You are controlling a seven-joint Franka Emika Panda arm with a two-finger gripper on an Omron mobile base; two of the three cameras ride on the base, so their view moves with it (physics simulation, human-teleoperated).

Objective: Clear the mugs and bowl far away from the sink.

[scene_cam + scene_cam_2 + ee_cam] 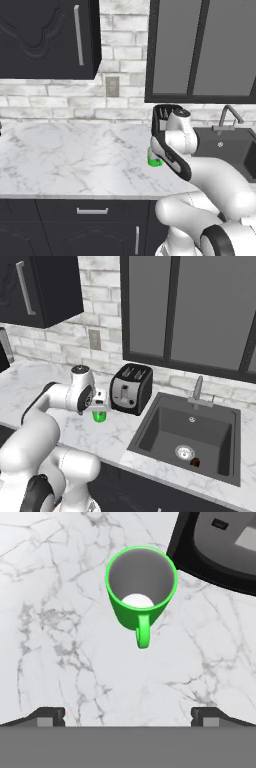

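Your two dark finger tips [47, 714] sit wide apart at the bottom of the hand view, spread and holding nothing, with only bare marble between them. Just ahead of the two-finger gripper [128, 716], and not yet between its tips, stands the small bright green cylindrical mug [142, 594]: upright, mouth toward the camera, grey inside with a pale patch at the bottom, its small loop handle [143, 631] pointing back at you. In the right base view that mug [99, 416] rests on the counter directly under the hand, just beside the black and brushed-metal toaster [131, 388], whose dark body also cuts across the upper right corner of the hand view. The white, grey-veined marble countertop [70, 160] spreads broad and smooth to the robot's left, while the dark grey recessed sink [190, 438] with its chrome faucet [198, 392] lies on the other side of the toaster. You look to be at the approach stage for this mug, hovering before a grasp. The next move likely calls for descending until the tips straddle the rim or wall, minding the handle and the toaster close by. The glossy wall looks smooth, so a centred pinch should matter.
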